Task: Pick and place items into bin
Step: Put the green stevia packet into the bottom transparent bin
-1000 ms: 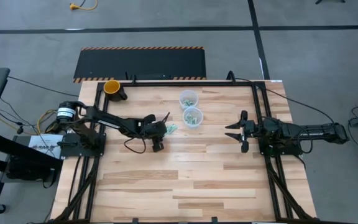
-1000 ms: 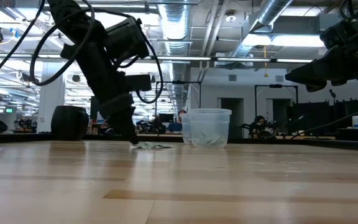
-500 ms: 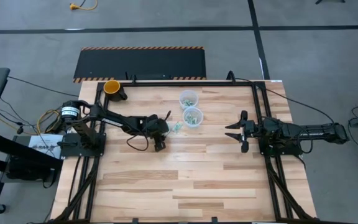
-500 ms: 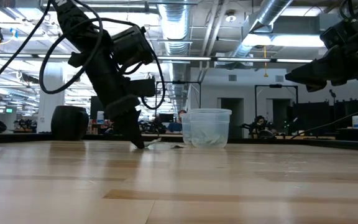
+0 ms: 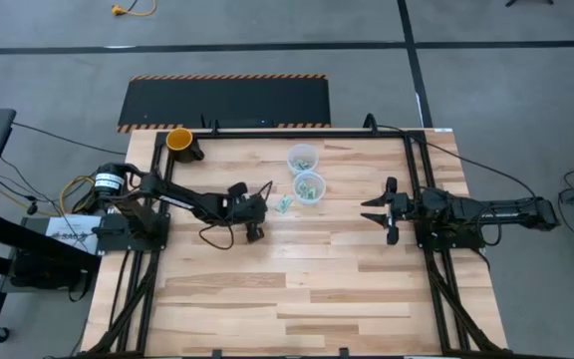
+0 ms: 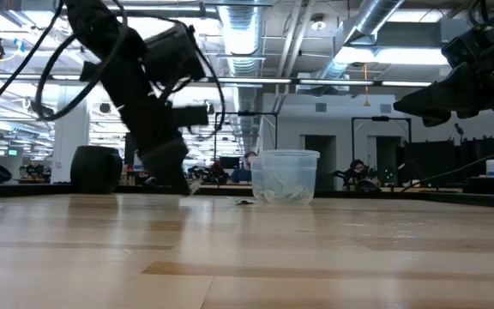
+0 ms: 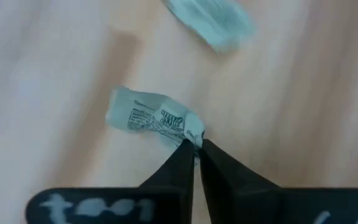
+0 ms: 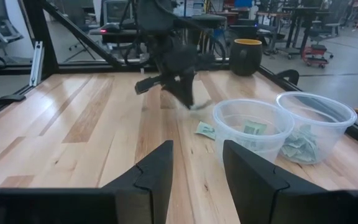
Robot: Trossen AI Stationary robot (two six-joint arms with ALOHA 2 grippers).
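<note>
My left gripper [image 5: 263, 205] [image 7: 196, 149] is shut on a small crumpled green-and-white packet [image 7: 148, 115], just left of two clear plastic cups [image 5: 309, 186] [image 5: 302, 158] that hold more packets. A second packet [image 5: 284, 204] [image 6: 245, 202] lies flat on the wood between that gripper and the nearer cup. My right gripper [image 5: 379, 209] [image 8: 197, 174] hovers open above the table's right half, pointing at the cups, with nothing between its fingers. My left gripper pinches one end of the packet [image 7: 193, 133] between its two fingertips, which come from above, slanting toward the cups. The rest of the packet sticks out beyond the tips. In the low view the packet [image 6: 194, 184] hangs a little above the table.
A black mug with a yellow inside [image 5: 180, 141] stands at the table's far left corner. Black frame rails [image 5: 414, 160] run along the left, right and far edges. Bare wood [image 5: 307, 289] fills the near half of the table.
My left gripper dipped its fingertips onto the table beside the cups, then rose a little and drew back toward the left edge with one packet, which is lifted off the wood. The other packet stays on the table.
</note>
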